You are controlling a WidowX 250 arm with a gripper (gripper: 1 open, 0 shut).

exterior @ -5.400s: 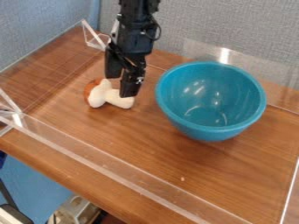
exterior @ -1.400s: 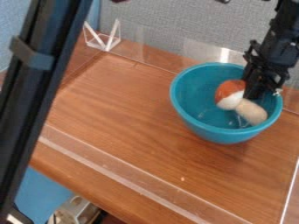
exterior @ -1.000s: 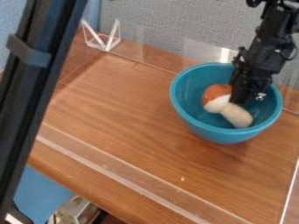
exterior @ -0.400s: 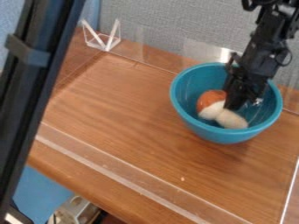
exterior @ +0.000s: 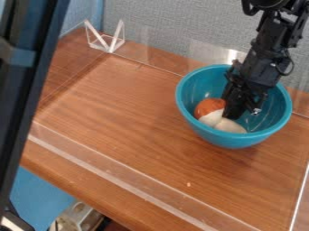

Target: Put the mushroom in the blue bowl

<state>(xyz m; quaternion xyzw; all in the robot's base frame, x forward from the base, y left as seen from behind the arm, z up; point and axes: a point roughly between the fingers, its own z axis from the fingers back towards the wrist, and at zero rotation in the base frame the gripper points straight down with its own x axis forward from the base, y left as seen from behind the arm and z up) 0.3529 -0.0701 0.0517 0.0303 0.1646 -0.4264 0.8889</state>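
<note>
One dark upright bar (exterior: 31, 99) fills the left edge of the view, well to the left of the gripper, and a small clear triangular stand (exterior: 107, 38) sits up at the back of the wooden surface (exterior: 115, 113), also far to the gripper's left. Low clear walls (exterior: 157, 185) fence the surface along its near side. To the right, the black arm (exterior: 273, 41) comes down from the upper right corner and leans steeply into the blue bowl (exterior: 200, 117), its gripper (exterior: 237, 106) pointing mostly downward and reaching the inside of the bowl. The gripper is drawn in narrow, clamped on the mushroom (exterior: 218, 118), whose cream stem lies under and just right of the fingertips while the orange-red cap shows just to their left, low against the bowl's inner left wall. The mushroom is inside the bowl, down near its bottom, not on the surface. Compared with the frame shortly before, the bowl and the stand lie in the same spots, and the mushroom with the gripper has shifted a little further left and lower within the bowl, the cap now closer to the left wall.
</note>
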